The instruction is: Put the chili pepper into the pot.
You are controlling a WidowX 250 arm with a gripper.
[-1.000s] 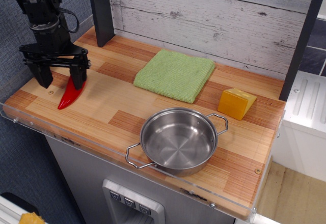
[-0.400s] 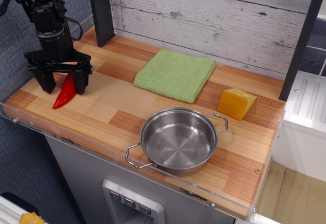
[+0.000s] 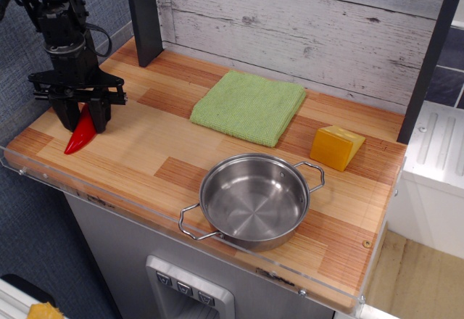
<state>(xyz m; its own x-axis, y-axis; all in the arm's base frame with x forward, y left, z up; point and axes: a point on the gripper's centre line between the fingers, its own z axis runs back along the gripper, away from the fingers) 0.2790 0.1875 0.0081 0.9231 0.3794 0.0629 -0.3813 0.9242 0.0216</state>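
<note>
The red chili pepper (image 3: 78, 138) lies at the far left of the wooden counter, its tip pointing to the front left. My gripper (image 3: 83, 119) stands right over it. The two black fingers (image 3: 98, 114) are closed in on the pepper's upper end, which is hidden between them. The pepper's tip still rests on the wood. The shiny steel pot (image 3: 254, 199) with two wire loop handles stands empty near the front edge, far to the right of the gripper.
A folded green cloth (image 3: 249, 105) lies at the middle back. A yellow cheese wedge (image 3: 336, 147) sits behind the pot to the right. A dark post (image 3: 143, 14) stands at the back left. The counter has a clear plastic lip (image 3: 145, 210) along its front.
The fingers have narrowed from wide open to closed around the pepper. The gripper and the pepper have shifted a little to the left.
</note>
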